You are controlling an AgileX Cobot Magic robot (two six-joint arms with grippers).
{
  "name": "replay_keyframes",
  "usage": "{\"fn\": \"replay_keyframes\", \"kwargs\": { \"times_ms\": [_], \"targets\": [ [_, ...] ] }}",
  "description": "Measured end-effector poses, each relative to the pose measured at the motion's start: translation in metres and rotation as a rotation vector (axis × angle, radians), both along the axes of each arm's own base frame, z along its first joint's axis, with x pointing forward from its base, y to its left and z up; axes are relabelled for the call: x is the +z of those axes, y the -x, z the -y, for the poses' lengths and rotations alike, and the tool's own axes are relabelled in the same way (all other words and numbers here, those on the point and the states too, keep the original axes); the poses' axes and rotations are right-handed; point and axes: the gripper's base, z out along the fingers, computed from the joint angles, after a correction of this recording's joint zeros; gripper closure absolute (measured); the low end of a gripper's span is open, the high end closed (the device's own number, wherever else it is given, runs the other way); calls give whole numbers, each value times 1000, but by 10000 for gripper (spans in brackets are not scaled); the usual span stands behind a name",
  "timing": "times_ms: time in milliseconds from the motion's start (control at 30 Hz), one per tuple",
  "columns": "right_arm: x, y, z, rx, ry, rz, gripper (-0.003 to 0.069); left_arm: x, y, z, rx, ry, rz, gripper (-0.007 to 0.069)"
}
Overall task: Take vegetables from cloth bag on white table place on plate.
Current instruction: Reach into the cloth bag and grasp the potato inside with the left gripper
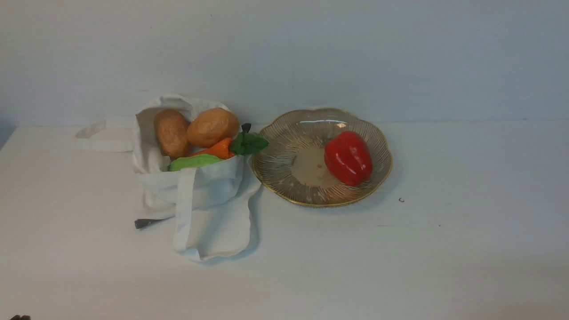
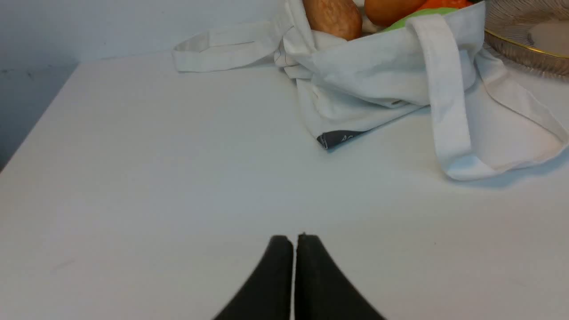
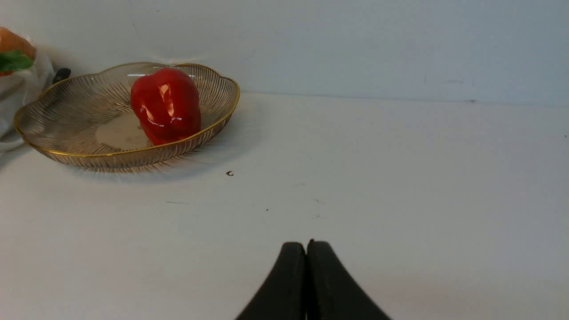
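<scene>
Jaws together, both grippers (image 2: 294, 241) (image 3: 306, 247) empty.

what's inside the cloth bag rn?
Visible at the cloth bag mouth: left potato, right potato, orange carrot with its green leaves sticking out, and green pod. Whatever lies beneath them is covered by the vegetables and the fabric.

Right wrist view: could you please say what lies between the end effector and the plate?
Only bare white table with a tiny dark speck, in that wrist view.
</scene>
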Motion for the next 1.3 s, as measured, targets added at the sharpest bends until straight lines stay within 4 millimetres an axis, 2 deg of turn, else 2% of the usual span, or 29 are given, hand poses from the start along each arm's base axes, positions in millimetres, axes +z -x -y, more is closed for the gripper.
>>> {"fn": "replay_keyframes", "kwargs": {
  "times_ms": [1233, 1300],
  "targets": [
    [0, 0, 0, 0, 0, 0, 673, 0, 0, 0, 0, 0, 0, 629],
    [0, 0, 0, 0, 0, 0, 673, 0, 0, 1, 6, 56, -2, 629]
  ]
}}
